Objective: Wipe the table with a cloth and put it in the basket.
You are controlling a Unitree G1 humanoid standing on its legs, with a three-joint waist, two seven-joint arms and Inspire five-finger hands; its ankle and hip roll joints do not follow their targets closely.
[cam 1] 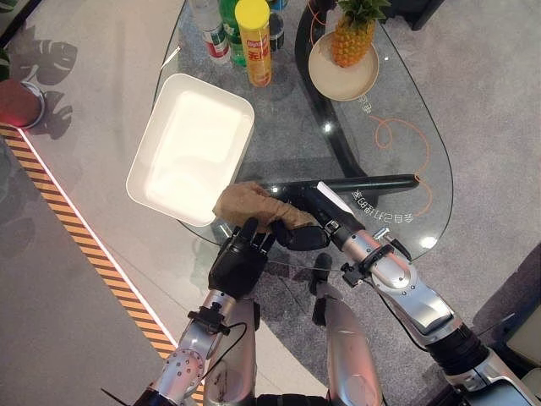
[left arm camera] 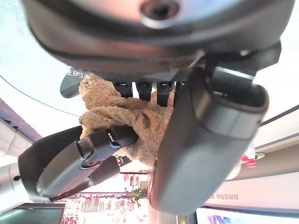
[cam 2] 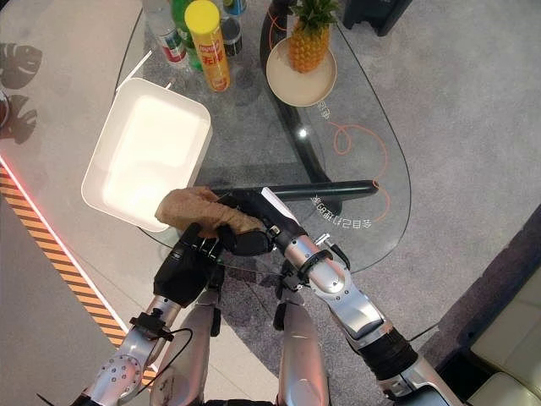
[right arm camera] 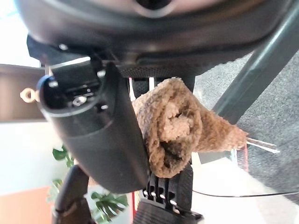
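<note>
A brown fluffy cloth (cam 1: 247, 203) is held bunched above the near edge of the glass table (cam 1: 397, 110), just in front of the white basket (cam 1: 144, 165). My right hand (cam 1: 303, 222) is above the table edge, shut on the cloth (right arm camera: 177, 126) between thumb and fingers. My left hand (cam 1: 235, 264) is above and in front of the table edge. Its straight fingers (left arm camera: 140, 89) reach up and touch the cloth (left arm camera: 135, 121) from the near side, the thumb beside it.
The basket is empty and sits on the table's left part. At the far end stand a yellow can (cam 1: 254, 41), bottles (cam 1: 211, 30) and a pineapple (cam 1: 351, 34) on a plate (cam 1: 338, 83). A dark table beam (cam 1: 376, 181) runs under the glass.
</note>
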